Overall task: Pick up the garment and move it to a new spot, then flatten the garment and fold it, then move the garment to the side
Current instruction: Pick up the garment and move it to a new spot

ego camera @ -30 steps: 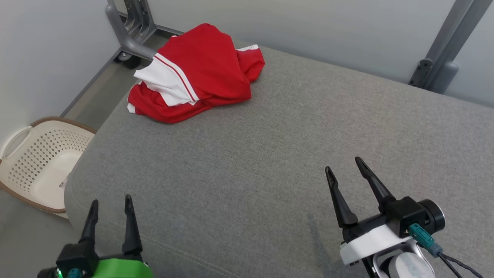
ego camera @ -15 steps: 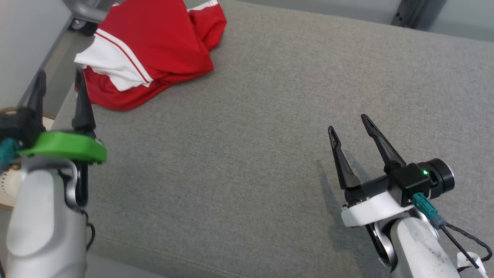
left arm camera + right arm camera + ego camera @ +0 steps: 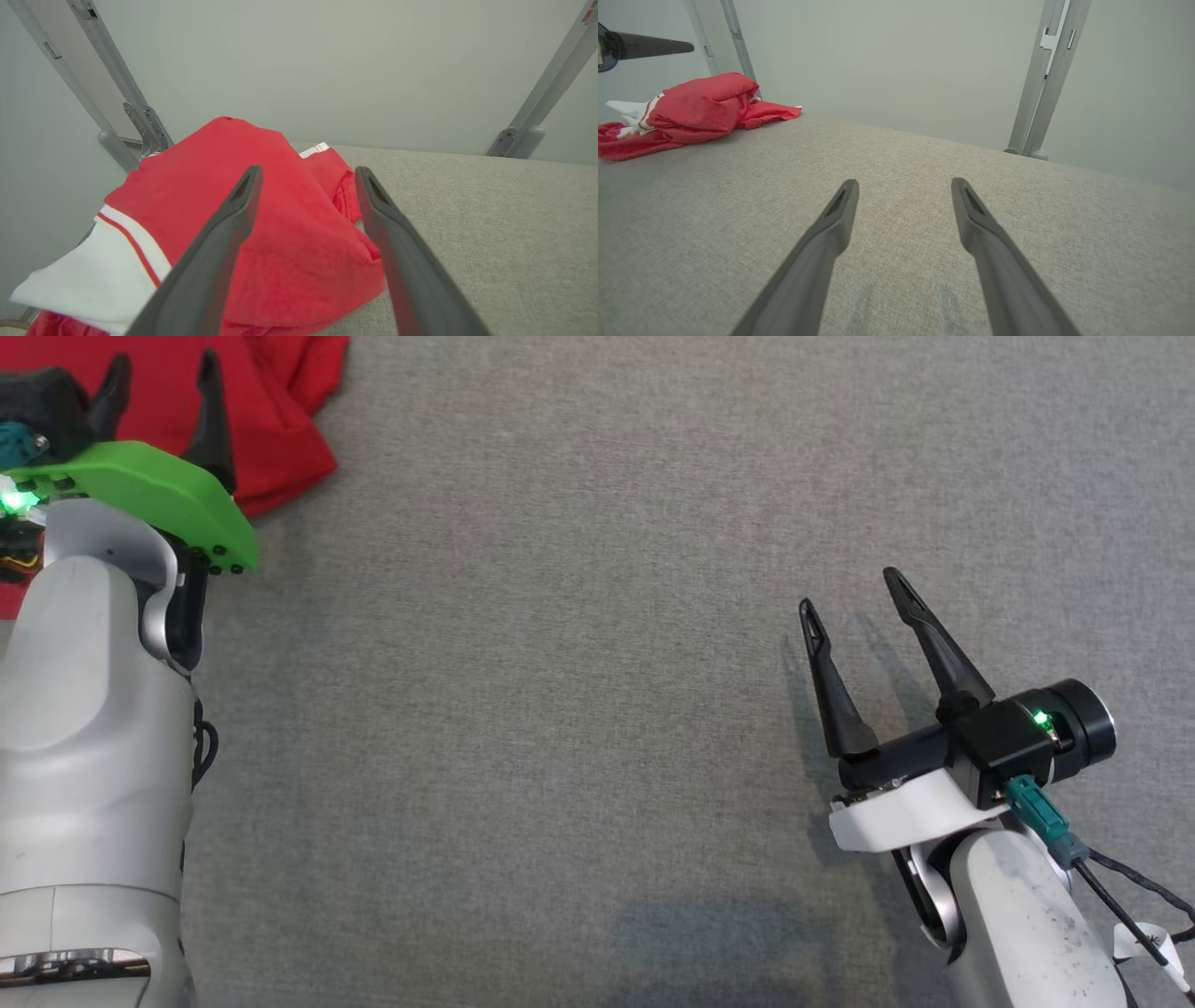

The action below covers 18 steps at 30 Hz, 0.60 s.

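- The garment (image 3: 271, 420), a red piece with white panels and thin stripes, lies crumpled in a heap at the far left corner of the grey cushion (image 3: 560, 616). It is not in either gripper.
- The left gripper (image 3: 163, 359) hovers just in front of and above the heap with its two dark fingers spread wide and nothing between them. In the left wrist view the red cloth sits straight ahead between the fingers, but I cannot tell whether the tips touch it.
- The right gripper (image 3: 850, 590) hangs over bare cushion, well apart from the garment, fingers spread wide and empty.
- Progress, as I judge it: the task is at its very start. This looks like the reach for the first pick-up, and no grasp is made yet.
- Left to do: close on the cloth, lift it and carry it to a new spot, spread it flat, fold it, then move it to the side. The wide bare stretch of cushion in the middle looks like the natural place to lay it out.
- Count: one garment; two grippers, each with two fingers; one cushion.
- Grey metal posts (image 3: 140, 126) stand at both back corners against a pale wall (image 3: 327, 70). Their exact number is hard to tell.
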{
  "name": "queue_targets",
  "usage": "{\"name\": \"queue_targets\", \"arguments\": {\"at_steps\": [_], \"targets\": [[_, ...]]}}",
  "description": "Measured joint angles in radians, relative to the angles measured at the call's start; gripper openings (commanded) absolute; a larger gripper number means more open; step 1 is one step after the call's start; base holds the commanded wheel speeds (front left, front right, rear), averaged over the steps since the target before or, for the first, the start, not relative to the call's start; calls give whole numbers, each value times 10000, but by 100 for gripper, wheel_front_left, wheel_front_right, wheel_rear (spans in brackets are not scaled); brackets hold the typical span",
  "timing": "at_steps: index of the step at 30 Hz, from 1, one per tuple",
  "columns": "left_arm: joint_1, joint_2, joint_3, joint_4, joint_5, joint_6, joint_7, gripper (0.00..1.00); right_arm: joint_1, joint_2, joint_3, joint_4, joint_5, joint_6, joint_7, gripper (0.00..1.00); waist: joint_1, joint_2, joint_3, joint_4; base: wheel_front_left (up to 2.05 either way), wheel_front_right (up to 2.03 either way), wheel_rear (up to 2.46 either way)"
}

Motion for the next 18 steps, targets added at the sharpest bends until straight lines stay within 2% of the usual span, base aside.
{"name": "queue_targets", "arguments": {"at_steps": [5,10,13,14,15,16,18], "targets": [[-223,111,-198,1271,151,123,401,100,-55,0,-33,-134,-25,0,0,100,0,0,471,-397,0,0,0],[-362,272,-301,2186,355,600,594,100,-116,-2,-10,-184,-4,0,0,100,-1,1,783,-653,0,0,0],[-455,357,-265,2579,314,734,690,100,-116,0,40,-186,52,0,0,100,-1,0,822,-721,0,0,0],[-485,355,-263,2658,305,752,688,68,-116,0,50,-186,69,0,0,100,-1,0,807,-722,0,0,0],[-510,362,-265,2759,303,763,686,50,-116,0,61,-186,73,0,0,100,-1,0,785,-722,0,0,0],[-517,382,-267,2855,282,763,686,0,-115,2,75,-186,82,0,0,100,-1,0,766,-723,0,0,0],[-517,428,-288,2987,263,761,654,0,-114,0,86,-184,105,0,0,100,-1,0,726,-724,0,0,0]]}}
